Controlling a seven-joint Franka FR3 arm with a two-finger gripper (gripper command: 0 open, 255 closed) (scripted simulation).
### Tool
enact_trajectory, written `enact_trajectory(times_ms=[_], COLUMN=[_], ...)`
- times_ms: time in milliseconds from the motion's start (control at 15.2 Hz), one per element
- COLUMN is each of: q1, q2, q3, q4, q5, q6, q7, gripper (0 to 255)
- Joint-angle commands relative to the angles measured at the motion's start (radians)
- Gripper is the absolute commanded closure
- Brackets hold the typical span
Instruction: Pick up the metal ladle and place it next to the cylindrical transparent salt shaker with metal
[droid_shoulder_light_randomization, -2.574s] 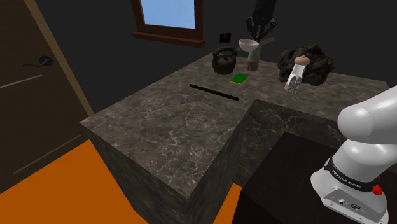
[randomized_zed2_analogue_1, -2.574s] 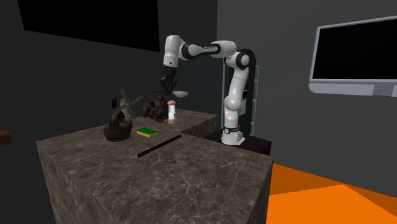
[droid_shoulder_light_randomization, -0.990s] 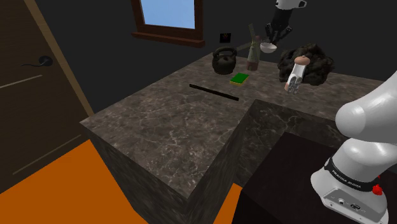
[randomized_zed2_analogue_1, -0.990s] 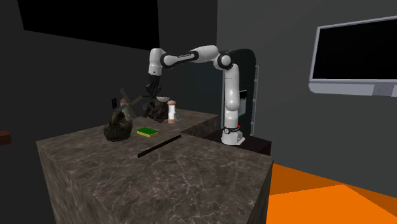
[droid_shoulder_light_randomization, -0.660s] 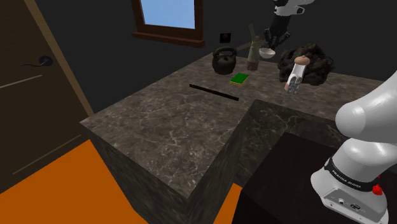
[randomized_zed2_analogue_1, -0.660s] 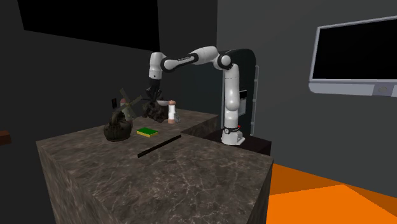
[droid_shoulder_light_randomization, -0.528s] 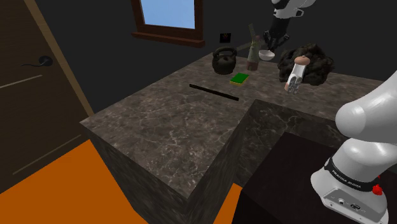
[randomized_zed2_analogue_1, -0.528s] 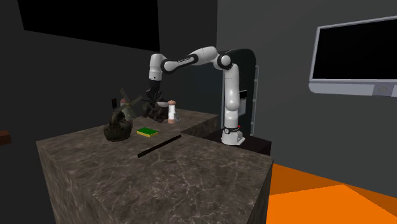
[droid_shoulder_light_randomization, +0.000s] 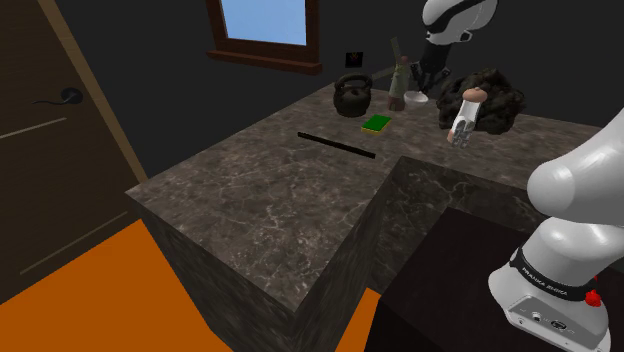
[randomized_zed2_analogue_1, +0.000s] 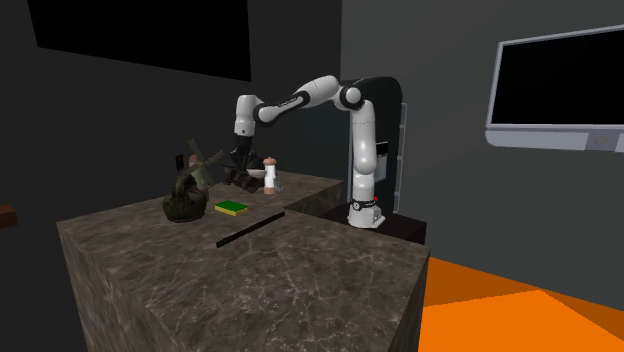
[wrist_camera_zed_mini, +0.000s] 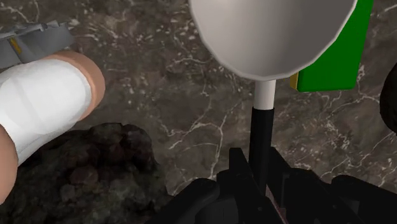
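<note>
Clasping the ladle (wrist_camera_zed_mini: 273, 32) by its thin black handle, the black gripper (wrist_camera_zed_mini: 257, 175) has both fingers pressed against the handle's sides. The ladle's pale round bowl juts straight out beyond the fingertips, low over the dark marbled counter (droid_shoulder_light_randomization: 290, 190); whether it touches is unclear. A salt shaker (wrist_camera_zed_mini: 38, 102), white with a tan cap, is near the bowl, beside a dark lumpy mass (wrist_camera_zed_mini: 95, 172). A green sponge (wrist_camera_zed_mini: 334, 57) lies on the bowl's other side.

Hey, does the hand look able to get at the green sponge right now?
Probably not yet: the hand is shut on the ladle. Otherwise the green sponge lies close by on the counter.
</note>
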Motion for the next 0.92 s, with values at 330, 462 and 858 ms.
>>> enact_trajectory(times_ms=[330,462,858], q1=[0.002,0.003,0.005], q2=[0.028,0.039,0.074], q3=[-0.001,-0.001,-0.004], q4=[-0.065,-0.080,-0.121], q5=[-0.013,-0.018,-0.035], q6=[0.092,0.117,0.191], q7=[0.010,0.013,0.025], gripper=[255,255,255])
